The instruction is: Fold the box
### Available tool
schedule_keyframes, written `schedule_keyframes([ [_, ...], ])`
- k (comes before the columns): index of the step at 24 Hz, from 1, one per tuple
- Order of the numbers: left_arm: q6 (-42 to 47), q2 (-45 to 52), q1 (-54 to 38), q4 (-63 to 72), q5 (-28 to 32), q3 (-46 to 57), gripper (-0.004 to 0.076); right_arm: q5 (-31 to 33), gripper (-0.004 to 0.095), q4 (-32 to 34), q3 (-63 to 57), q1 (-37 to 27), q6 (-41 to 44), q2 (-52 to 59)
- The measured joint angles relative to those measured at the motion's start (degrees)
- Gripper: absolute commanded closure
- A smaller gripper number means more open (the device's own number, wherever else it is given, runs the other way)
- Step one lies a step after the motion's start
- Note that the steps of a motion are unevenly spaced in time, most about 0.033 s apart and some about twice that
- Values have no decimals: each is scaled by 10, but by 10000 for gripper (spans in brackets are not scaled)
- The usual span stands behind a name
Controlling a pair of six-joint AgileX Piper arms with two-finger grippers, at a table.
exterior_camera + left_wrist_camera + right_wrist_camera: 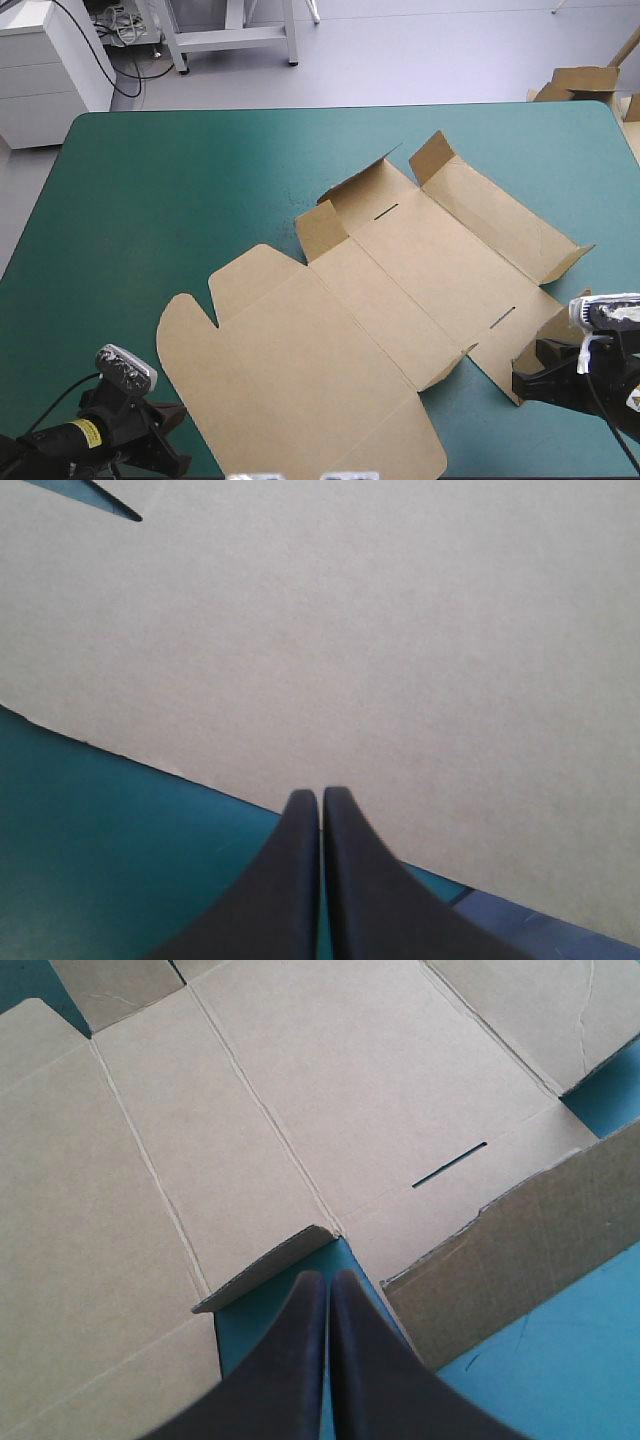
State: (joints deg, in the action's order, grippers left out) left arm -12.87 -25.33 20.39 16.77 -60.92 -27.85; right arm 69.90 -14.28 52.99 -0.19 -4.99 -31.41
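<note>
Both pressed together: right black-finned gripper [327,1278] just short of flat brown cardboard box's [370,300] lifted side flap [520,1250]; left gripper [320,795] at near edge of its diagonal length.

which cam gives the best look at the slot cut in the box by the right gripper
The right wrist view: the slot lies just ahead of the shut right gripper, a clear dark slit in the box. The high view shows it small; the left wrist view shows only plain box surface.
</note>
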Motion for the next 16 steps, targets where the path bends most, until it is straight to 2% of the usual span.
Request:
schedule_keyframes([
  [8, 0, 0, 0, 0, 0, 0, 731, 0, 910, -33, -5, 0, 29, 7],
  [14, 0, 0, 0, 0, 0, 0, 731, -2, 906, -58, -109, 0, 31, 7],
  [16, 0, 0, 0, 0, 0, 0, 731, -2, 864, -68, -113, 0, 38, 7],
])
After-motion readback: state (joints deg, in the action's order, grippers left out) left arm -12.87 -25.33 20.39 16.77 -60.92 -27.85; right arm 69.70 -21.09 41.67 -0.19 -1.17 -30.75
